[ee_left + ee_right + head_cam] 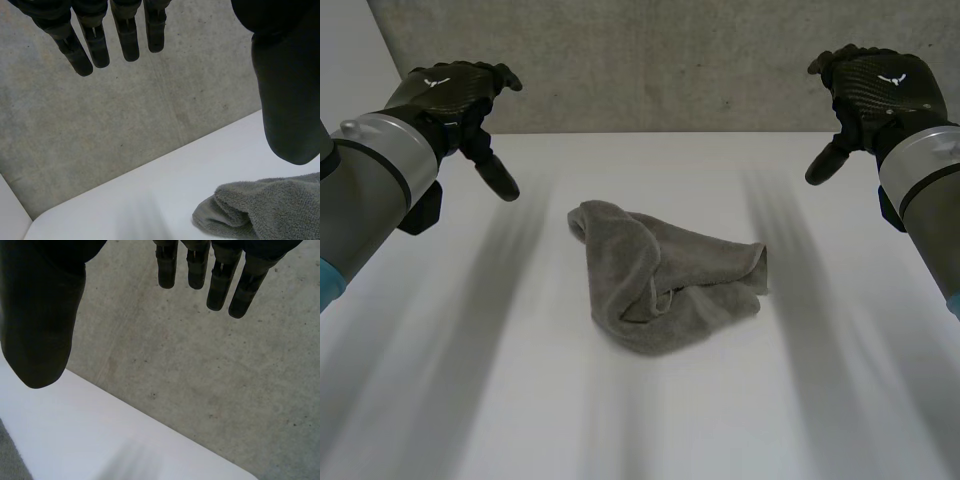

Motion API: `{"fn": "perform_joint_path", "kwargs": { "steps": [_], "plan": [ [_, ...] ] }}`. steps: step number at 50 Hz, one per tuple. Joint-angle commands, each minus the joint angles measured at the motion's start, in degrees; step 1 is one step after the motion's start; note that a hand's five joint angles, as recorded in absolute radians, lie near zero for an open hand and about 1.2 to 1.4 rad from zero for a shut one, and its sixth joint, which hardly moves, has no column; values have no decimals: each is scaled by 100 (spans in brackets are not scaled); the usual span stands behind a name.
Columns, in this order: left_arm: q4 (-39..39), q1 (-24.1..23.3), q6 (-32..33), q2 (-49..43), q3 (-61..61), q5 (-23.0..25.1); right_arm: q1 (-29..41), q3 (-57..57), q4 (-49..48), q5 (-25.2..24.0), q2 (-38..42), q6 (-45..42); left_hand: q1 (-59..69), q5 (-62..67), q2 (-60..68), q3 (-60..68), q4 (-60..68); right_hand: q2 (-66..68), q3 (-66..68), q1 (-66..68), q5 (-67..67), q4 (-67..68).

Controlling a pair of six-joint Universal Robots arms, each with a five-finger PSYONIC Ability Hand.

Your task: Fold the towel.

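Towel (665, 290) sits crumpled at the middle of the bench (840, 420), well apart from the left hand (450, 95) and right hand (880, 85), both raised, spread wide and empty. Its corners look buried in the bunching, so a grab may catch doubled layers and fold in the tangle.

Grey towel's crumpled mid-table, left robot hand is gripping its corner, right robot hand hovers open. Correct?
Not quite. The left robot hand grips nothing: the left wrist view shows its fingers straight and apart from the towel. The towel does lie crumpled on the table, and the right robot hand hovers open.
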Motion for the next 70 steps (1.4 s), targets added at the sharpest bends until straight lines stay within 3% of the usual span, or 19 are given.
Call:
{"fn": "perform_joint_path", "kwargs": {
  "steps": [1, 12, 14, 20, 25, 35, 37, 39, 40, 42, 43, 44, 45, 46, 47, 53, 57, 64, 70],
  "plan": [
    [15, -23, -8, 2, -15, -4, 0, -14, -4, -18, 4, -2, -310, -1189, -271, -219, -287, -372, -368, -294, -326, -439],
    [393, -49, 18, -33, -155, 40, -26, -40, 23, -71, 57, -19, -428, -1307, -389, -336, -405, -372, -368, -294, -326, -439],
    [935, -49, 36, -252, -190, 57, -70, -110, 66, -315, 231, -124, -361, -1240, -322, -270, -338, -372, -368, -294, -326, -439],
    [1500, -32, 212, -930, -85, 418, -70, -322, 313, -879, 751, -406, -260, -1138, -220, -168, -237, -372, -368, -294, -326, -439],
    [1588, -49, 1272, -2043, 380, 1128, 0, -742, 646, -1178, 1803, -467, -209, -1088, -170, -118, -186, -372, -368, -294, -326, -439],
    [1500, -190, 2742, -3293, 943, 1385, 403, -1112, 708, -1170, 3096, -494, -59, -938, -19, 33, -36, -372, -368, -294, -326, -439],
    [1500, -225, 2822, -3400, 970, 1385, 492, -1139, 726, -1170, 3238, -494, 161, -718, 200, 252, 184, 91, 95, 169, 136, 23],
    [1500, -260, 2840, -3479, 944, 1367, 536, -1165, 735, -1161, 3378, -503, 1549, 670, 1588, 1641, 1572, 1530, 1534, 1608, 1575, 1462],
    [1500, -260, 2840, -3479, 943, 1367, 536, -1165, 735, -1161, 3379, -503, 1557, 678, 1596, 1649, 1580, 1538, 1541, 1615, 1583, 1470],
    [1492, -269, 2805, -3435, 908, 1367, 519, -1192, 735, -1152, 3396, -503, 3780, 2902, 3820, 3872, 3803, 3628, 3631, 3705, 3673, 3560],
    [1491, -269, 2805, -3435, 908, 1367, 518, -1192, 735, -1152, 3396, -503, 3794, 2916, 3834, 3886, 3817, 3640, 3644, 3718, 3685, 3573],
    [1483, -295, 2796, -3391, 865, 1367, 484, -1192, 726, -1143, 3388, -503, 5093, 4214, 5133, 5185, 5116, 5139, 5143, 5217, 5184, 5071],
    [1483, -295, 2796, -3391, 864, 1367, 483, -1192, 726, -1143, 3388, -503, 5106, 4228, 5146, 5198, 5129, 5154, 5158, 5232, 5199, 5086],
    [1474, -356, 2787, -3313, 812, 1358, 466, -1192, 726, -1134, 3353, -503, 6122, 5243, 6161, 6214, 6145, 6303, 6307, 6381, 6348, 6236],
    [1456, -427, 2787, -3190, 733, 1341, 448, -1200, 717, -1134, 3318, -503, 6280, 5401, 6319, 6372, 6303, 6625, 6629, 6703, 6670, 6558],
    [1404, -498, 2743, -2529, 108, 1341, 431, -1227, 717, -1143, 2957, -503, 6282, 5403, 6321, 6373, 6304, 6628, 6632, 6706, 6674, 6561],
    [1421, -515, 2734, -1619, -951, 1341, 273, -1428, 708, -1169, 2667, -572, 6282, 5403, 6321, 6373, 6304, 6628, 6632, 6706, 6674, 6561],
    [1571, -700, 2717, -622, -2581, 1350, -9, -1992, 937, -1170, 2746, -1188, 6282, 5403, 6321, 6373, 6304, 6628, 6632, 6706, 6674, 6561],
    [1896, -1069, 2515, 160, -3741, 1323, 53, -2554, 1025, -1205, 3291, -1575, 6282, 5403, 6321, 6373, 6304, 6628, 6632, 6706, 6674, 6561]
  ]
}}
